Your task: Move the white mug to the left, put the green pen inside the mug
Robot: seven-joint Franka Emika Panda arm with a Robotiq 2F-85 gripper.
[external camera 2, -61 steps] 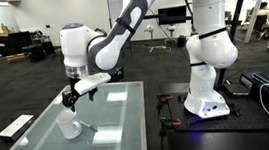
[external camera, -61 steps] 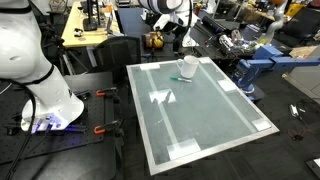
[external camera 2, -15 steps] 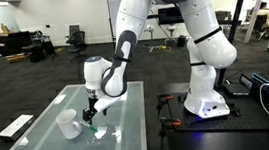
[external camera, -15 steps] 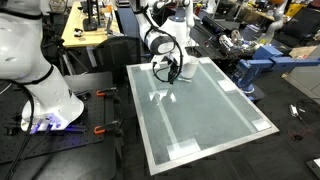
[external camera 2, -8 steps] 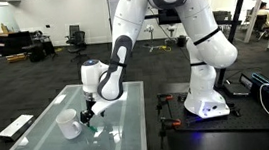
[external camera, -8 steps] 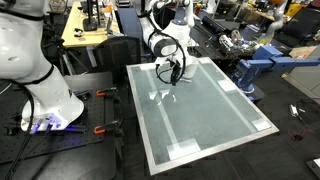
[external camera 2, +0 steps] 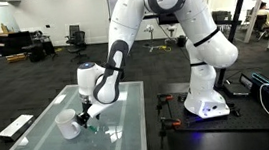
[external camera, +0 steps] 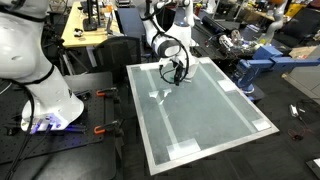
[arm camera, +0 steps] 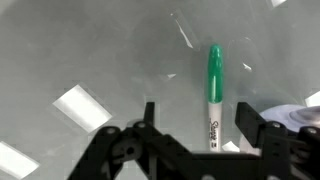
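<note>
The green pen (arm camera: 213, 85) has a green cap and a white barrel. It lies flat on the glass table (arm camera: 80, 50), running between my gripper's (arm camera: 197, 122) two black fingers. The fingers are spread apart, with a gap on each side of the pen. The white mug (external camera 2: 69, 123) stands upright on the table just beside the gripper (external camera 2: 85, 115); part of it shows at the right edge of the wrist view (arm camera: 302, 112). In an exterior view the gripper (external camera: 177, 76) is low over the table's far end and hides the pen and most of the mug.
Flat white tape patches (arm camera: 82, 106) mark the glass table (external camera: 205, 125), which has a pale frame. The arm's base (external camera 2: 206, 103) stands beside the table. Another robot arm (external camera: 255, 68) and cluttered benches lie beyond the far edge.
Four seconds ago the gripper hung above the mug. Since then it has come down next to the mug, and in the last second it shifted slightly toward it, over the pen.
</note>
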